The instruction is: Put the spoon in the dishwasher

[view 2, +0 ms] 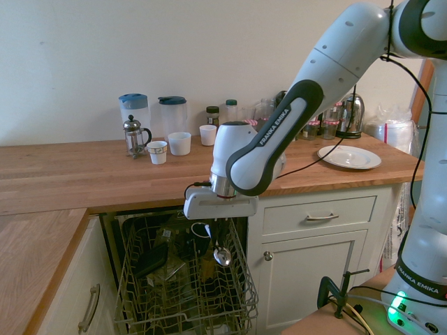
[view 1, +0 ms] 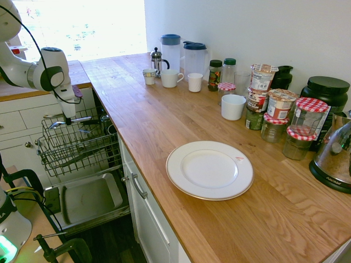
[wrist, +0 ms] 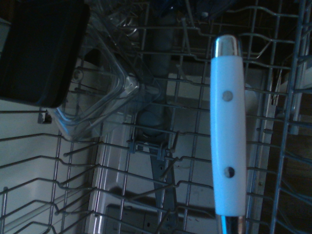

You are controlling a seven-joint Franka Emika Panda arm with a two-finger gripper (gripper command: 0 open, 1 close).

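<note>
- hanging over the pulled-out rack, the gripper [view 2: 218, 232] has its fingers pinched on the spoon [view 2: 221, 255], which sits roughly level in the first exterior view with its bowl [view 1: 53, 125] poking out to one side
- in the second exterior view the shiny bowl faces the camera, just below the fingers and above the rack wires near the rack's right side
- the wrist view shows the spoon's pale handle [wrist: 227, 131] with two small rivets, wire grid behind it
- the dishwasher [view 1: 82, 143] is open: dark wire rack slid out, flat grey door [view 1: 88, 198] dropped down below it
- already in the rack: a dark mug [view 2: 202, 234], a black tray-like thing [view 2: 151, 258], and a clear plastic container [wrist: 100, 92] that's easiest to spot from the wrist
- up on the wooden counter [view 1: 181, 123], well away from the gripper, there's a white plate [view 1: 209, 170], a white cup [view 1: 233, 107], a french press [view 1: 157, 59], two blue-lidded jugs [view 1: 171, 50] and a bunch of jars [view 1: 278, 118] along the wall
- a kettle [view 1: 335, 156] sits at the far right end
</note>
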